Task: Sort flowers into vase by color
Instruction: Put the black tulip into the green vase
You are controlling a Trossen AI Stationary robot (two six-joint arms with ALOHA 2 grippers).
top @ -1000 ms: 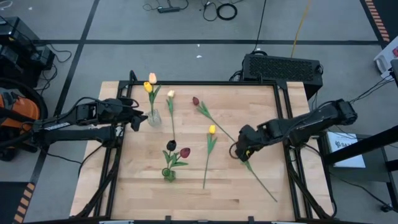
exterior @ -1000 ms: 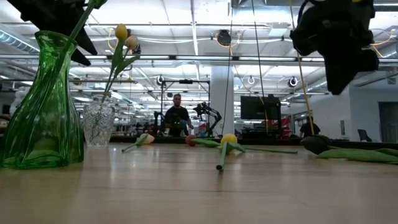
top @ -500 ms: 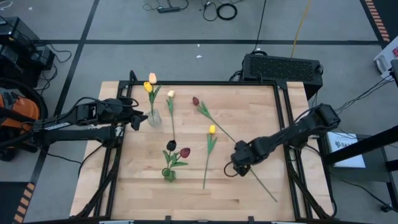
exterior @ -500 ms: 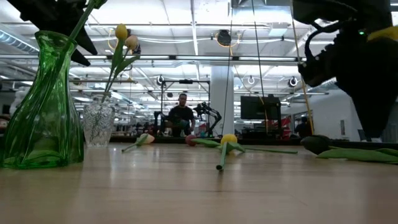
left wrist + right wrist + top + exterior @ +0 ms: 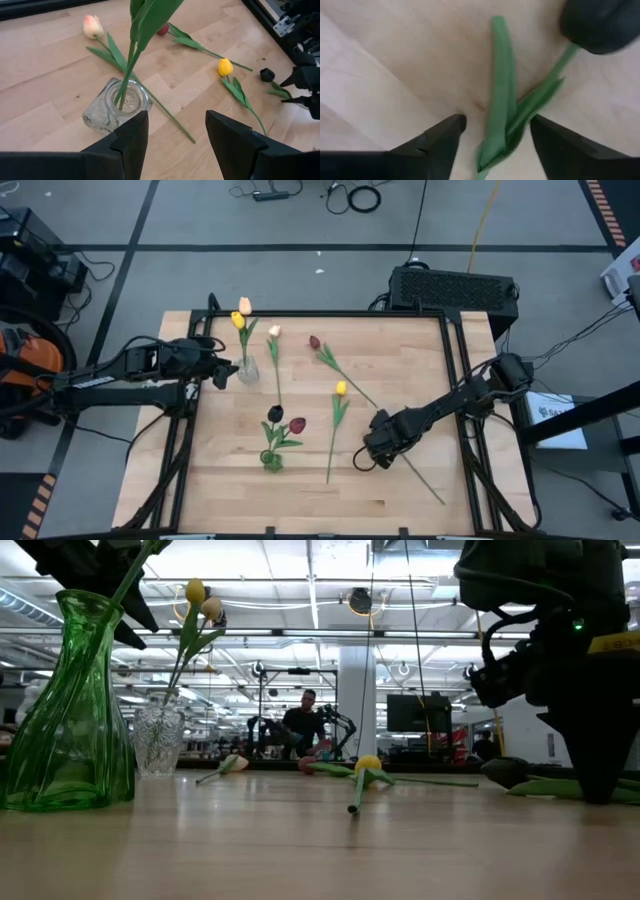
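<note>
On the wooden desk (image 5: 400, 350), right of centre, we find the right gripper (image 5: 372, 455) lowered over the dark tulip (image 5: 595, 22) whose long stem (image 5: 420, 475) runs toward the desk's near right corner. Its jaws stand about half open, straddling the green leaves (image 5: 507, 115); the dark head lies just past the fingertips, nothing gripped.

The left gripper (image 5: 222, 370) hovers at the desk's left edge beside the clear vase (image 5: 248, 368), jaws open and empty, the vase just ahead of them. That vase holds a yellow tulip (image 5: 238, 320) and a peach tulip (image 5: 245, 305). The green vase (image 5: 271, 460) holds two dark tulips (image 5: 285, 418). Lying loose on the desk: a cream tulip (image 5: 274, 332), a red tulip (image 5: 314, 341), and a second yellow tulip (image 5: 340, 388).

Against one second earlier: the right arm has swung in and down toward the desk's near side, and its jaws have gone from mostly closed to about half open. The left arm is unchanged. A person (image 5: 305, 720) in the room behind has shifted to the right.

Both wrist views show the leaves lying between the jaws; the high view hides them under the gripper body. The low view shows the green vase large in the foreground, and the right gripper reaching down to the desk surface.
</note>
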